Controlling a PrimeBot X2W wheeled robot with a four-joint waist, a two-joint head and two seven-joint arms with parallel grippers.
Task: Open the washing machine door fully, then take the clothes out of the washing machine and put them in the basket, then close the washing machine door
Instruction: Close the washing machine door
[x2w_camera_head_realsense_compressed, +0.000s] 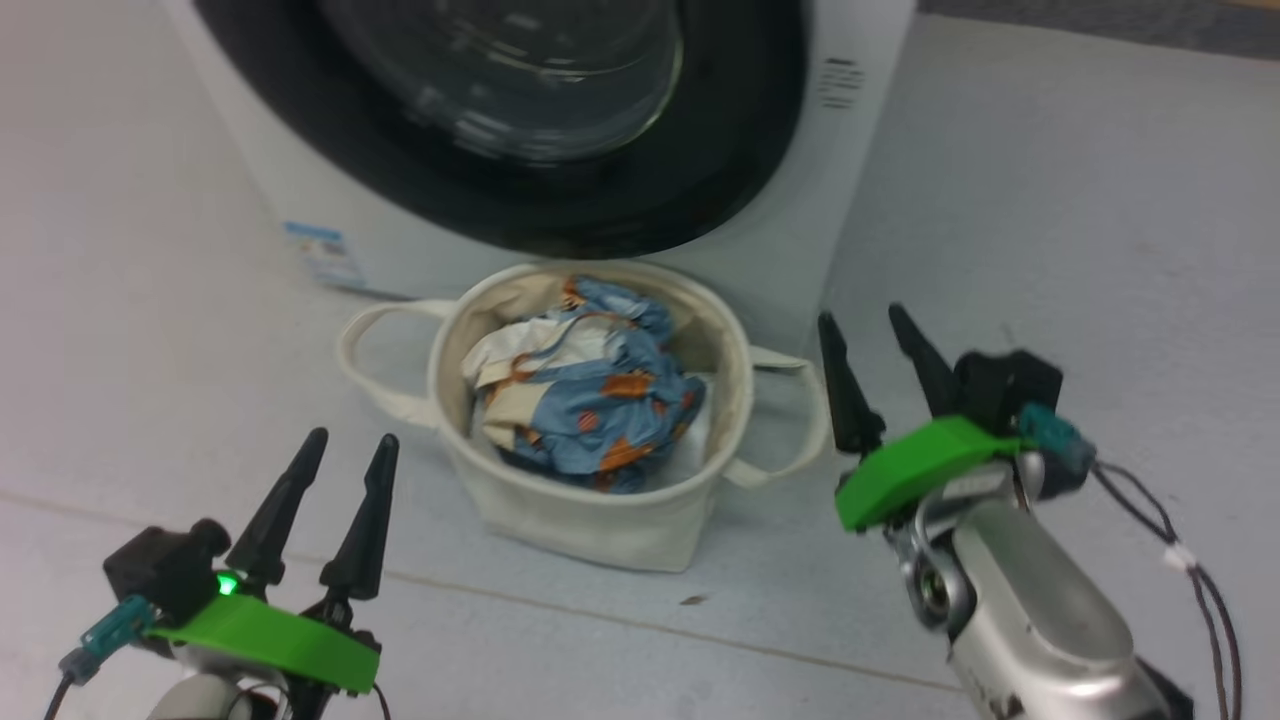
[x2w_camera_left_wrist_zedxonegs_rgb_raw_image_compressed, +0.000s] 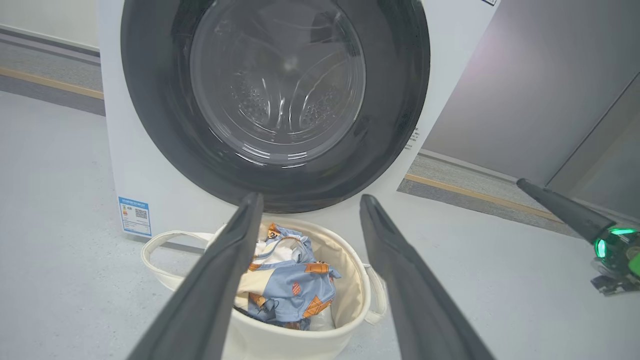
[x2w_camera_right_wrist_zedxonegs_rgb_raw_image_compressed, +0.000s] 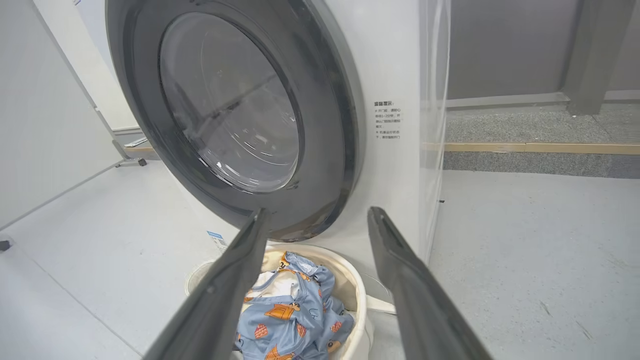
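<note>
- Basket (x2w_camera_head_realsense_compressed: 590, 520): cream canvas tub, upright on the floor (x2w_camera_head_realsense_compressed: 150, 350); landmark for the entries below.
- Clothes (x2w_camera_head_realsense_compressed: 590, 400): light blue printed bundle with cream parts, lying inside the basket and below its rim. Unloading step judged done. The drum seen through the glass in the left wrist view looks bare.
- Washing machine (x2w_camera_head_realsense_compressed: 320, 200): white front directly behind the basket, almost touching it; blue sticker (x2w_camera_head_realsense_compressed: 322, 252) on its lower corner, behind and to the left of the basket.
- Washing machine door (x2w_camera_head_realsense_compressed: 520, 100): black rim and glass bowl above and behind the basket, lying flat against the machine front in both wrist views. Closing step judged done; whether the latch has caught cannot be told.
- Left gripper (x2w_camera_head_realsense_compressed: 352, 438): in front of the basket to the left, apart from it, fingers spread, holding nothing.
- Right gripper (x2w_camera_head_realsense_compressed: 861, 314): just beside the basket's right handle, fingers spread, holding nothing.
- Remainder: judged nothing, except confirming the latch.
</note>
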